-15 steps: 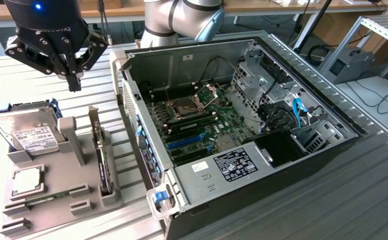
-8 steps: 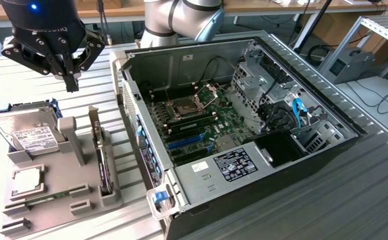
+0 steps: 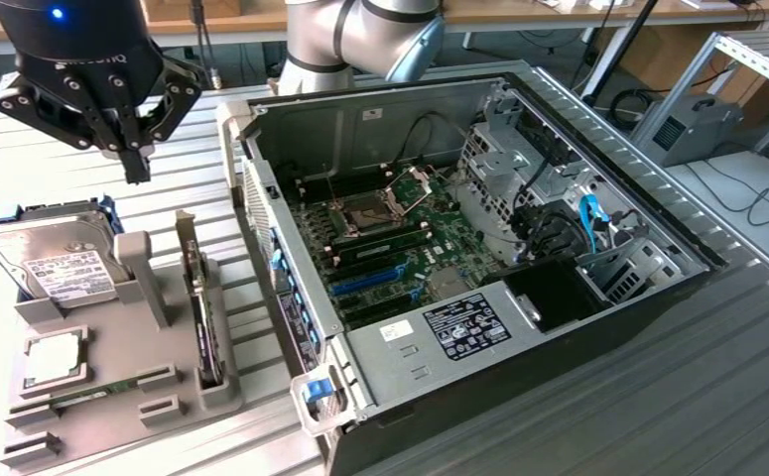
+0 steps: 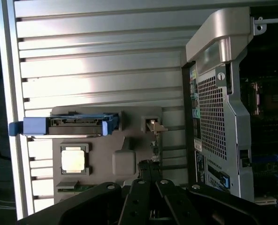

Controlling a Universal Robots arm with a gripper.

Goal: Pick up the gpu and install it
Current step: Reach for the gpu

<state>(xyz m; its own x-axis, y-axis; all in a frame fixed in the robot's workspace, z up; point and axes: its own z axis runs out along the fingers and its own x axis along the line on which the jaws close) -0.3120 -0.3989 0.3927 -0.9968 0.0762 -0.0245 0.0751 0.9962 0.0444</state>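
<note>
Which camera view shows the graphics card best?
The exterior view: the graphics card stands on edge in the gray holder, with most of its length visible. In the wrist view it appears edge-on, as a thin strip.

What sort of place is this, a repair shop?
Probably a robotics lab set up for computer assembly: an open computer case lies on a ribbed metal table, loose parts sit in a grey holder beside it, and a robot arm stands behind.

We saw a ribbed silver metal table (image 3: pixel 715 377) carrying a grey plastic parts holder (image 3: pixel 113 402) beside an open black computer case (image 3: pixel 357 129).
</note>
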